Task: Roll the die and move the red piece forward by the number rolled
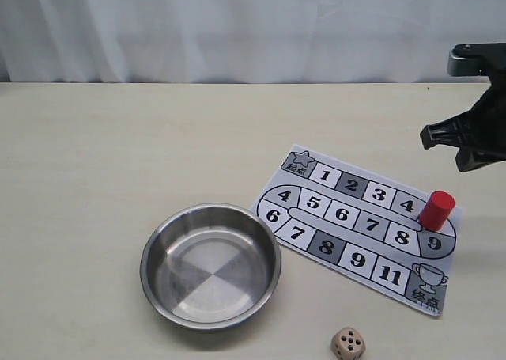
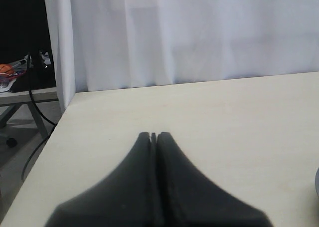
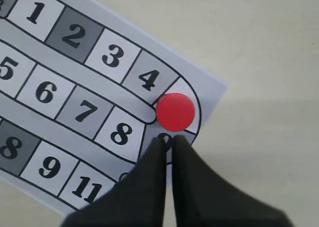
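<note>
Fingers of the right gripper (image 1: 444, 142), cut off at the exterior view's edge, seem shut; the red piece (image 1: 436, 210) stands by the board's (image 1: 341, 216) right edge, the die (image 1: 348, 343) at the table's (image 1: 118, 154) front edge near the bowl (image 1: 145, 261). Left wrist view: left gripper (image 2: 154, 136) closed, empty. Only the right wrist view shows fingers (image 3: 149, 182) together just beside the red piece.

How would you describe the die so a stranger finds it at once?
Find the steel bowl on the table. To its right in the exterior view, nearer the camera than the numbered board, lies the die. It is the only small wooden cube, with black pips.
</note>
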Available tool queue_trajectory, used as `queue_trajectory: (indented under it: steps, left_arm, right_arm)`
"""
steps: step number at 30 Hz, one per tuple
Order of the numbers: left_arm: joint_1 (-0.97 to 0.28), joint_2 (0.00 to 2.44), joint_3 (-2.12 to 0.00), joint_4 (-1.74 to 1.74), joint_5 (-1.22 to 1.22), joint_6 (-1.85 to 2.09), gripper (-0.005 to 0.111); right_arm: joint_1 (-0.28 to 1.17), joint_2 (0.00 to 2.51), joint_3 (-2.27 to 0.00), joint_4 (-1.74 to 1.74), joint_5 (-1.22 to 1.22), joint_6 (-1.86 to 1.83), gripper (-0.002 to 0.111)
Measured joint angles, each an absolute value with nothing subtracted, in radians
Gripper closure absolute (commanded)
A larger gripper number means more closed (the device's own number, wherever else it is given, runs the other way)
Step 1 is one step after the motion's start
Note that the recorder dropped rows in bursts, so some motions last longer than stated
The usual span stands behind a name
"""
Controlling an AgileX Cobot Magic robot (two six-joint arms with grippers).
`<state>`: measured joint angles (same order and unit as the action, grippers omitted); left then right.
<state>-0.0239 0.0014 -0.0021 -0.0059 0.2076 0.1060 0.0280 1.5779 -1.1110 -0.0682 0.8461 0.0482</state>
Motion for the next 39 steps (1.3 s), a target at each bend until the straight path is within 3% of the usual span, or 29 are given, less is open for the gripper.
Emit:
queue_trajectory:
  steps: [16, 39]
  left_arm:
    - [-0.024, 0.001, -0.002, -0.006, 0.208, 0.106, 0.107]
    - [-0.024, 0.001, -0.002, -0.006, 0.208, 0.106, 0.107]
  right_arm:
    - [-0.029, 1.412, -1.068, -0.080, 0.803, 0.000, 0.104]
    - [-0.029, 0.537, -1.068, -0.012, 0.735, -0.009, 0.104]
